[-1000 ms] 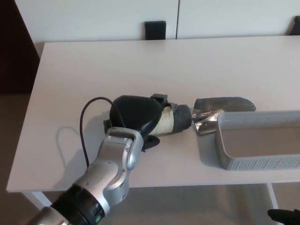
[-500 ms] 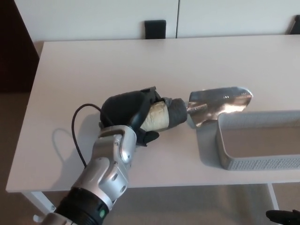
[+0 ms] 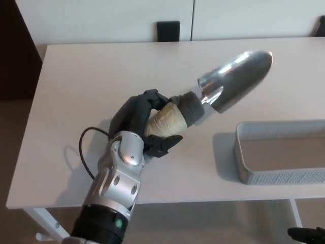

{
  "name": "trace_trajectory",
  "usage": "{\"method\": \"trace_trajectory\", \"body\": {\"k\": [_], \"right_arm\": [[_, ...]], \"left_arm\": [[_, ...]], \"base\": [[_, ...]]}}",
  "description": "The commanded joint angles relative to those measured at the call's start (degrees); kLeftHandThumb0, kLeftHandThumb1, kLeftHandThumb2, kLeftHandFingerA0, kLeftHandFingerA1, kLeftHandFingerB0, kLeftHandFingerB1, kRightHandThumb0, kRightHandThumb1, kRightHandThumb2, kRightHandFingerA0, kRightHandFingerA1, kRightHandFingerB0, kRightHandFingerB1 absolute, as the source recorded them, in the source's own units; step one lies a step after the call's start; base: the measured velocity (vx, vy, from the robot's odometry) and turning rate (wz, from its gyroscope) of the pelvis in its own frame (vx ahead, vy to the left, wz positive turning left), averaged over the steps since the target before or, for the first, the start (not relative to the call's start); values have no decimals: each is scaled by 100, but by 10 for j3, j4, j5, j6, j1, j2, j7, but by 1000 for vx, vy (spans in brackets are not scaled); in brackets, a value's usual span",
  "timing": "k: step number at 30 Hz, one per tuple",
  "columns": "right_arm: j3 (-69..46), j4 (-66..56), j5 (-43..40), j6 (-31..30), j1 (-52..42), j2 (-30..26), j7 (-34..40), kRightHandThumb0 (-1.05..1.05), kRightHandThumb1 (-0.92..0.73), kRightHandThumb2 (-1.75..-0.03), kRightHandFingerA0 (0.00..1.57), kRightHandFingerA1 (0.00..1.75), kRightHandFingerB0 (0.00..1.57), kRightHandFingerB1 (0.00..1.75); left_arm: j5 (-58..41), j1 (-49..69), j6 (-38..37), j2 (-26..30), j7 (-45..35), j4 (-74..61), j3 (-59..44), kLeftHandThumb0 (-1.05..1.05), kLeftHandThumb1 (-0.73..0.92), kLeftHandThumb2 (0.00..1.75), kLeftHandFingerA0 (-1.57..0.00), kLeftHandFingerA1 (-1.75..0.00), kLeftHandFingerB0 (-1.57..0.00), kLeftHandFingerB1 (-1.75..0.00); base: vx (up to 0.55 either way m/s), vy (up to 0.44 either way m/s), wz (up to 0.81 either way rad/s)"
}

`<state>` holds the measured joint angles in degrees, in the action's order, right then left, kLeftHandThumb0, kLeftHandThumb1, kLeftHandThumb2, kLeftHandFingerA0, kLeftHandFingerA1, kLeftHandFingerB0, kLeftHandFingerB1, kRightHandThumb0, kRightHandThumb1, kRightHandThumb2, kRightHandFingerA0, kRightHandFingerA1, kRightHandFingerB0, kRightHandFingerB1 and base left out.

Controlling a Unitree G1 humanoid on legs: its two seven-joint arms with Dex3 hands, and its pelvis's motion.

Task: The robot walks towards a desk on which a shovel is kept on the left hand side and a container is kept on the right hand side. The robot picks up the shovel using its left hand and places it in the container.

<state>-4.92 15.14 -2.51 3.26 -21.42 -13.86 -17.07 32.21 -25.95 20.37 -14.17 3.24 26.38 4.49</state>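
Note:
My left hand (image 3: 144, 124) is shut on the shovel's pale wooden handle (image 3: 165, 122), holding the shovel up above the white desk (image 3: 101, 76). The shiny metal blade (image 3: 236, 79) points up and to the right, tilted away from me. The grey container (image 3: 279, 152) sits on the desk at the right, below and right of the blade, and looks empty. My right hand shows only as a dark tip (image 3: 307, 236) at the bottom right corner, below the desk's edge.
A black cable (image 3: 86, 147) loops from my left wrist over the desk. Two small black blocks show at the far edge of the desk. The floor shows along the left and front edges of the desk.
My left hand has lifted the shovel off the desk. The blade has swung upward and now points up to the right, above the container's near corner.

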Motion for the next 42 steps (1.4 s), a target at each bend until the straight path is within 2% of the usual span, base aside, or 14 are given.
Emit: {"method": "trace_trajectory", "body": {"k": [1, 9, 10, 13, 15, 16, 18, 21, 22, 32, 33, 38, 40, 42], "right_arm": [[4, 8, 6, 12, 7, -20, -15, -29, -61, -58, 65, 49, 50, 43], [8, 14, 12, 7, 9, -23, -15, -34, -60, -57, 67, 48, 51, 42], [9, 12, 14, 6, 9, -23, -13, -33, -61, -57, 67, 48, 51, 42], [10, 14, 12, 2, 11, -24, -15, -33, -61, -57, 67, 48, 50, 42], [10, 18, 11, 8, 10, -25, -18, -36, -59, -57, 66, 48, 50, 42], [11, 19, 11, 10, 11, -25, -19, -36, -59, -57, 66, 48, 50, 42], [10, 22, 8, 12, 11, -26, -22, -36, -59, -57, 66, 48, 49, 42], [11, 22, 6, 12, 13, -28, -25, -35, -60, -57, 67, 48, 48, 42], [12, 27, 9, 18, 14, -29, -24, -35, -60, -57, 66, 47, 48, 42], [19, 20, 13, 15, 16, -34, -23, -38, -59, -57, 68, 49, 48, 42], [19, 19, 13, 15, 16, -35, -23, -38, -59, -57, 68, 49, 49, 42], [19, 26, 14, 16, 22, -40, -24, -36, -60, -57, 67, 48, 48, 41], [20, 25, 12, 17, 21, -40, -24, -36, -60, -57, 68, 48, 49, 42], [19, 18, 8, 6, 18, -38, -26, -36, -60, -57, 67, 48, 48, 41]], "left_arm": [[-276, 89, -82, -103, -62, -160, -113, -41, 40, 102, -139, -129, -110, -105], [-135, 127, -113, -12, -114, -302, 112, -77, 42, 94, -132, -126, -119, -100], [-109, 125, -126, 3, -103, -307, 136, -75, 56, 65, -131, -125, -125, -87], [-41, 103, -141, 63, -109, -338, 212, -71, 46, 104, -142, -138, -110, -107], [-27, 99, -123, 75, -107, -355, 233, -81, 66, 67, -123, -140, -116, -107], [-16, 96, -112, 81, -106, -363, 244, -81, 49, 96, -128, -133, -115, -107], [24, 76, -76, 100, -113, -376, 276, -81, 71, 63, -120, -147, -110, -111], [72, 47, -71, 123, -81, -355, 312, -83, 52, 92, -126, -138, -108, -113], [98, 34, -61, 128, -70, -340, 327, -82, 71, 63, -122, -153, -105, -123], [199, -39, -20, 142, -5, -218, 400, -86, 63, 103, -137, -140, -95, -105], [204, -42, -20, 143, 5, -210, 401, -84, 84, 74, -135, -150, -95, -115], [218, -51, -5, 138, 37, -176, 403, -82, 90, 73, -134, -153, -83, -108], [234, -55, 2, 140, 47, -173, 405, -86, 70, 106, -139, -142, -85, -103], [259, -57, 12, 142, 66, -177, 409, -81, 92, 74, -135, -151, -71, -90]], "base": [[0, 0, 0], [0, 0, 0], [0, 0, 0], [0, 0, 0], [0, 0, 0], [0, 0, 0], [0, 0, 0], [0, 0, 0], [0, 0, 0], [0, 0, 0], [0, 0, 0], [0, 0, 0], [0, 0, 0], [0, 0, 0]]}}
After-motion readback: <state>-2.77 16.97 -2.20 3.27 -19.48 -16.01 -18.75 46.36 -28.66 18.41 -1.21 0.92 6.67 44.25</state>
